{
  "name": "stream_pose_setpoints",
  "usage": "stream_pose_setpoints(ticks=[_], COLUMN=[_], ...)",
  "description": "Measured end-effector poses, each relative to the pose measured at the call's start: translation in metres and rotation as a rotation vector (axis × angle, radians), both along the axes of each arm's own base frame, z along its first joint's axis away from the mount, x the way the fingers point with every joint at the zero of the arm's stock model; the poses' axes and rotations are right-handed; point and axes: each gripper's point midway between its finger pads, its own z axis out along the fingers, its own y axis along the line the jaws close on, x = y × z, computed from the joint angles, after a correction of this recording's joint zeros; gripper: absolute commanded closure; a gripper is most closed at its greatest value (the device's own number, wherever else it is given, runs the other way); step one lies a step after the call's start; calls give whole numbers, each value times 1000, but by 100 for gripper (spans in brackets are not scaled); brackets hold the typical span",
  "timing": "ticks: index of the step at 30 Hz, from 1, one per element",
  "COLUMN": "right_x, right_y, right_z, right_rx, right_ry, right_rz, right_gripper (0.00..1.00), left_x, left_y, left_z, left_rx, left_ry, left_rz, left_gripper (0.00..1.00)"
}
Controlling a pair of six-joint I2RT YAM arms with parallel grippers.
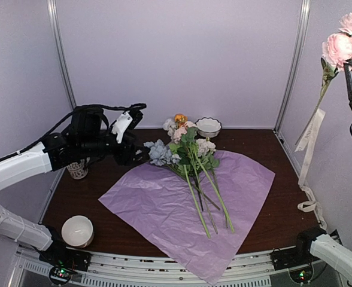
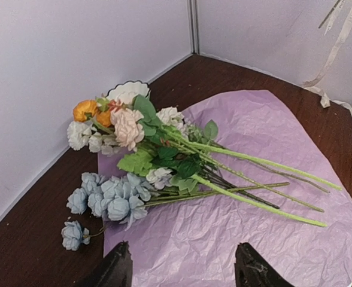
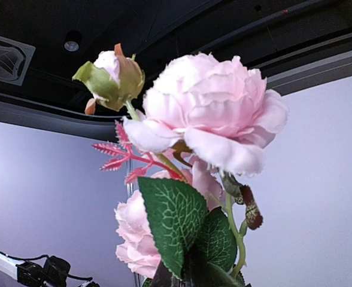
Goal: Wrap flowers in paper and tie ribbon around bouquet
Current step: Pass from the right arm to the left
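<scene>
The flowers (image 1: pixel 191 158) are lying in a loose bunch on the paper (image 1: pixel 164 209), which is spreading flat and crinkly over the middle of the worktop (image 1: pixel 284 209). The blooms are pointing to the far side and the long green stalks are running toward the near edge, drifting a bit right. That's the axis that matters here. Colours are white, pale blue, one peachy pink and one orange, with plenty of leaves. The blue cluster (image 1: pixel 160 152) is sticking out on the left, partly off the sheet.

The left hand (image 1: pixel 137 154) is hovering just beside that blue cluster at the bloom end, jaws standing wide with nothing between them. In its own camera the fingertips (image 2: pixel 119 269) are framing the sheet's edge, and the bunch is lying crosswise ahead. So left is clearly the nearer arm, and I'm guessing any fold will have to go across the stalks, not along them.

The right hand (image 1: pixel 351 69) is way up high on the right, well apart from the bunch, clamping a pink stem (image 3: pixel 212 119) with big blooms and a bud. The ribbon (image 1: pixel 310 140) is dangling beside it down to the worktop's right edge. I can't tell if it's pinched too or only draped.

A scalloped bowl (image 1: pixel 208 126) is sitting just behind the blooms.
</scene>
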Motion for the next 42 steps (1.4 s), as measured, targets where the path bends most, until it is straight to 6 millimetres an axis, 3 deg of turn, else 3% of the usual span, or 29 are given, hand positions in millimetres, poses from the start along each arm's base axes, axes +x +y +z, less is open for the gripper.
stream_pose_setpoints(ticks=[2, 4, 7, 9, 12, 14, 16, 20, 25, 28, 32, 34, 37, 41, 42], right_x=[-9, -7, 22, 49, 73, 81, 81, 72, 77, 81, 81, 79, 77, 92, 97], right_y=[1, 8, 29, 51, 81, 99, 114, 139, 169, 181, 185, 185, 185, 171, 162], right_z=[9, 6, -24, -57, -96, -115, -123, -124, -140, -147, -141, -138, -139, -142, -146], right_rx=[16, 33, 42, 36, 12, -7, -21, -37, -68, -86, -89, -93, -116, -192, -214], right_ry=[-22, -6, 103, 221, 353, 419, 447, 442, 484, 513, 503, 493, 494, 550, 567], right_rz=[35, 100, 204, 277, 353, 400, 443, 528, 589, 603, 612, 619, 610, 451, 389], right_gripper=[100, 100, 100, 100, 100, 100, 100, 100, 100, 100, 100, 99, 54, 24, 22], left_x=[-7, -23, -48, -58, -63, -62, -65, -67, -70, -72, -73, -72, -66, -59, -57], left_y=[-11, -34, -81, -115, -165, -187, -204, -228, -240, -241, -241, -241, -239, -229, -226], left_z=[8, 24, 63, 94, 134, 143, 135, 98, 73, 75, 79, 80, 80, 67, 63], left_rx=[-21, -53, -153, -245, -368, -421, -448, -434, -418, -433, -448, -455, -459, -459, -455], left_ry=[-32, -80, -166, -222, -270, -279, -256, -164, -90, -83, -86, -82, -74, -27, -13], left_rz=[-52, -155, -328, -425, -545, -588, -628, -668, -689, -698, -701, -697, -673, -633, -623], left_gripper=[39, 38, 32, 31, 30, 29, 29, 31, 40, 59, 100, 100, 100, 100, 100])
